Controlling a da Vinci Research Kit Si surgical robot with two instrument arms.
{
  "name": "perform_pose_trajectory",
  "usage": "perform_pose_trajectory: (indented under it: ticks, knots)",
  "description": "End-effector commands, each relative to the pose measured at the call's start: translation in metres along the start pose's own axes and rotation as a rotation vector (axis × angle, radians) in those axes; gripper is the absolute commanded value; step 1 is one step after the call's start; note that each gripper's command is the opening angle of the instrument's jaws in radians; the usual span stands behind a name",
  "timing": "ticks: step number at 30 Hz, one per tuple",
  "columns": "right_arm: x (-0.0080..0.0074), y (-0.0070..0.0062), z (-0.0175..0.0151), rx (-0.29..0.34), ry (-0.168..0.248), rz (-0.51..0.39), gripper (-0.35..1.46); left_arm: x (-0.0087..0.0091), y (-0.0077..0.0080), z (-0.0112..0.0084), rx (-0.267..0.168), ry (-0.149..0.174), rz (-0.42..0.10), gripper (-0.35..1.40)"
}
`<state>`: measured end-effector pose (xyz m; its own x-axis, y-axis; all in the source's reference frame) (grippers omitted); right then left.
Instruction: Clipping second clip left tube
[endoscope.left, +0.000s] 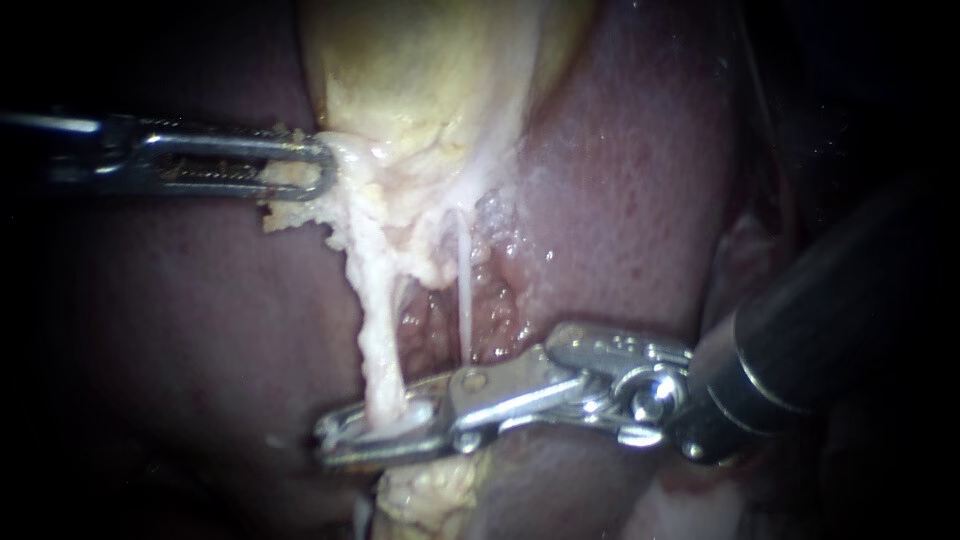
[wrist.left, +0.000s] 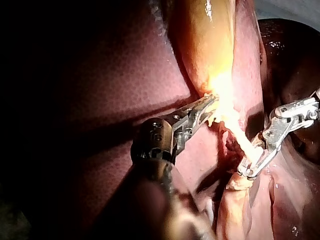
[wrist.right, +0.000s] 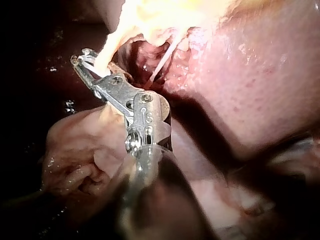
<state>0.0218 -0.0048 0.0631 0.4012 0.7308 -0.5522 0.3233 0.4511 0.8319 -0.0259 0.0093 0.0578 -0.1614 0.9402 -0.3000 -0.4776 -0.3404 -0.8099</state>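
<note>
The left tube (endoscope.left: 380, 345), a thick pale strand, runs down from the yellowish gallbladder (endoscope.left: 430, 70). My right instrument (endoscope.left: 370, 432) reaches in from the right, and its metal jaws lie close together across the lower end of this tube, touching it from both sides. A white clip (endoscope.left: 408, 412) shows between them. In the right wrist view the same jaws (wrist.right: 84, 61) enclose the tube (wrist.right: 107, 56). A thin white right tube (endoscope.left: 465, 290) stands apart, just beside it. My left instrument (endoscope.left: 300, 165) is shut on pale fatty tissue (endoscope.left: 300, 205) at the gallbladder's neck, holding it leftward.
Dark red liver (endoscope.left: 620, 180) surrounds the site on both sides. Raw reddish tissue (endoscope.left: 500, 320) lies behind the two tubes. A pale lump of fat (endoscope.left: 430, 495) sits under my right instrument's jaws. Its dark shaft (endoscope.left: 830, 320) fills the right side.
</note>
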Motion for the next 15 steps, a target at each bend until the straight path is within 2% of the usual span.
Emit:
perform_pose_trajectory:
  ticks: [1, 15]
  knots:
    - [0.0, 0.0, 0.0, -0.002, -0.003, -0.001, -0.35, 0.0, 0.0, 0.0, 0.0, 0.0, 0.0, -0.35]
    - [-0.0003, 0.0002, 0.0, -0.004, -0.007, -0.002, -0.35, 0.0, 0.0, 0.0, 0.0, 0.0, 0.0, -0.35]
